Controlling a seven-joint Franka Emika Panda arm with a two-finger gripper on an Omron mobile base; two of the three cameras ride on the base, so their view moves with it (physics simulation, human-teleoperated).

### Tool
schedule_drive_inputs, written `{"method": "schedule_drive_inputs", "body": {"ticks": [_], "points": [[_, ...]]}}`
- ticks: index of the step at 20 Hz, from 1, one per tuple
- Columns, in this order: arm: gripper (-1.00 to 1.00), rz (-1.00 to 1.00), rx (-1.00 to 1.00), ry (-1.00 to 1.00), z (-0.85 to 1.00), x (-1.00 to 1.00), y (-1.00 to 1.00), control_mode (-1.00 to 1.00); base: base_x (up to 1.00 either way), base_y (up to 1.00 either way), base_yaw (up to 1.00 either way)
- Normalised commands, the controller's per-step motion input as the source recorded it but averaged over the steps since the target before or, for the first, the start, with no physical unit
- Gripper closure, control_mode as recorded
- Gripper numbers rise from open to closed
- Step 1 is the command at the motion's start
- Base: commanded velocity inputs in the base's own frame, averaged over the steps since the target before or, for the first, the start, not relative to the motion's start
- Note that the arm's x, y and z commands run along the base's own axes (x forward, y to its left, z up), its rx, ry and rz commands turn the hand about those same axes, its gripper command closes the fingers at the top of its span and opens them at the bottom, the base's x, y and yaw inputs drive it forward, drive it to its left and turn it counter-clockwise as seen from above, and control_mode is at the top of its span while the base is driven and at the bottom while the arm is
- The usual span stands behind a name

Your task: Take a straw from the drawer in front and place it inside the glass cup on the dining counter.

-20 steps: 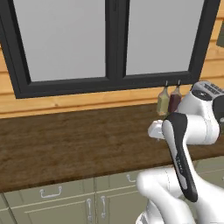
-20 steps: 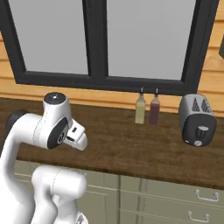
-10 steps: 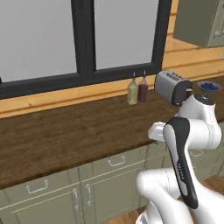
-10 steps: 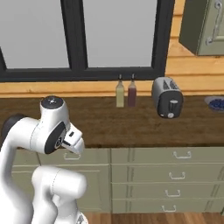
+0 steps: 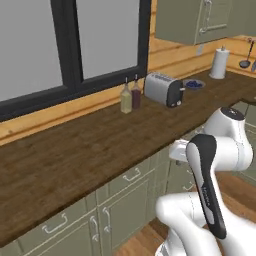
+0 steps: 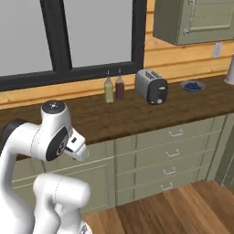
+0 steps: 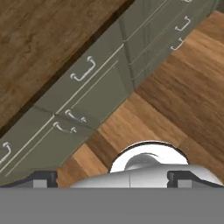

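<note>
While the gripper (image 7: pixel 111 177) points down at the floor, its two fingers (image 7: pixel 41 178) stand wide apart and hold nothing. Beyond the fingertips lie wood floorboards (image 7: pixel 183 87) and sage-green cabinet fronts (image 7: pixel 94 94). Two bottles (image 6: pixel 114 88) stand side by side on the dark countertop (image 5: pixel 75 150), with one toaster (image 5: pixel 163 89) just beside them, one blue dish (image 5: pixel 194 84) past that, and one paper-towel roll (image 5: pixel 218 63) at the far end. Four stacked drawers (image 6: pixel 171 153) sit under the toaster; I cannot tell where the straw is.

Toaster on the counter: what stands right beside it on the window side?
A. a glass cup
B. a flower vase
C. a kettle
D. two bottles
D: two bottles, one pale and one dark, stand side by side next to the toaster on the counter below the window.
</note>
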Motion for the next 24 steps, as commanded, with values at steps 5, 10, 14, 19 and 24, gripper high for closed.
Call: {"method": "schedule_drive_inputs", "body": {"ticks": [5, 10, 14, 19, 24], "points": [[-1.00, 0.00, 0.00, 0.00, 0.00, 0.00, 0.00, 1.00, -0.59, 0.49, -0.55], [-1.00, 0.00, 0.00, 0.00, 0.00, 0.00, 0.00, 1.00, -0.65, 0.30, -0.55], [-1.00, 0.00, 0.00, 0.00, 0.00, 0.00, 0.00, 1.00, -0.64, 0.08, -0.57], [-1.00, 0.00, 0.00, 0.00, 0.00, 0.00, 0.00, 1.00, -0.55, 0.03, -0.59], [-1.00, -0.37, 0.03, 0.00, -0.09, -0.30, 0.00, -1.00, -0.20, 0.01, -0.24]]}}
